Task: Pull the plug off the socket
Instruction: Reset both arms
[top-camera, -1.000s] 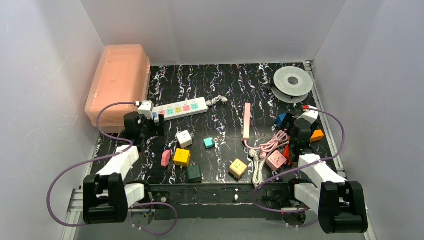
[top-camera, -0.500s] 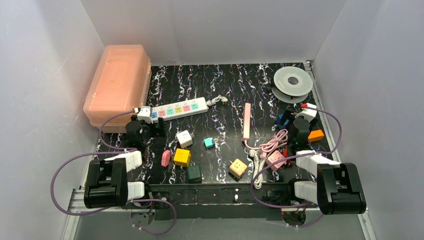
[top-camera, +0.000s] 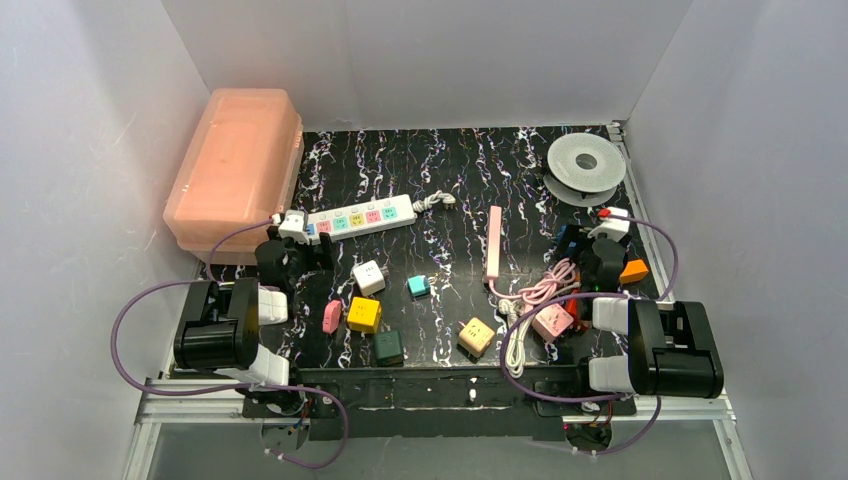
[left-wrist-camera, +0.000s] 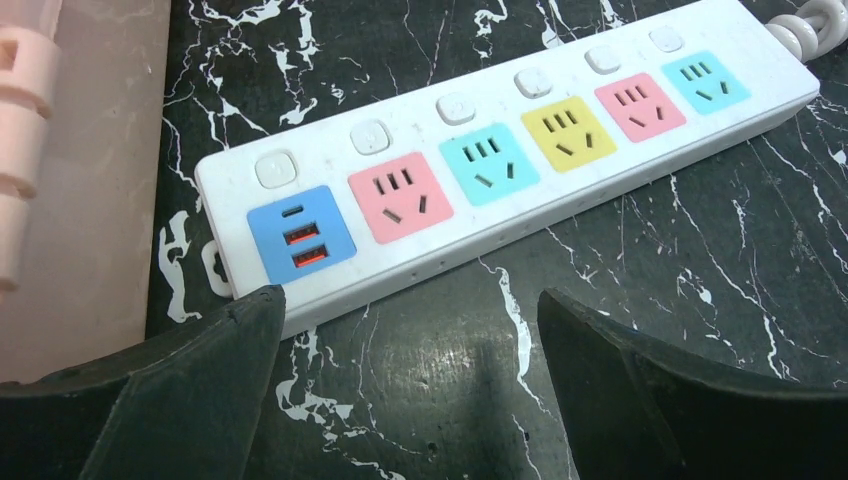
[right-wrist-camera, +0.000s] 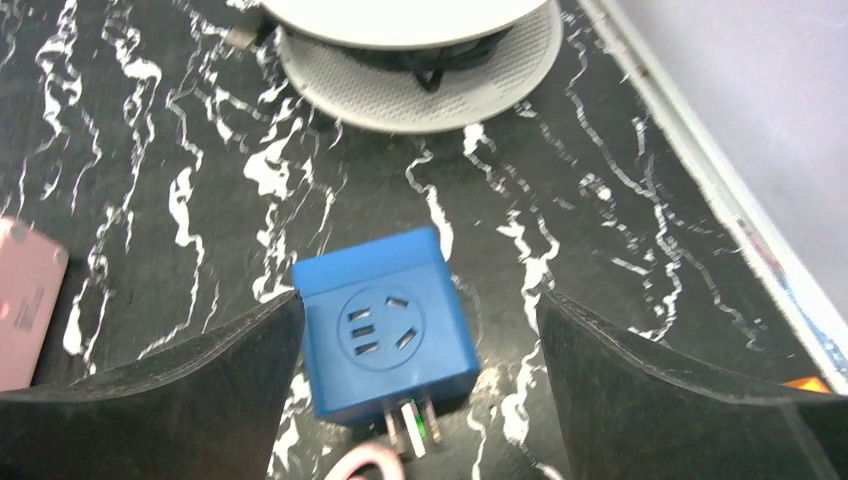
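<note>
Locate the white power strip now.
Top view: the power strip lies at the left, beside the pink box, just beyond the open left gripper.

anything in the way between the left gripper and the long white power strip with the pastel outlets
Nothing visible. The open left gripper faces the long white power strip with only black marbled table between them. No plug shows in its outlets.
</note>
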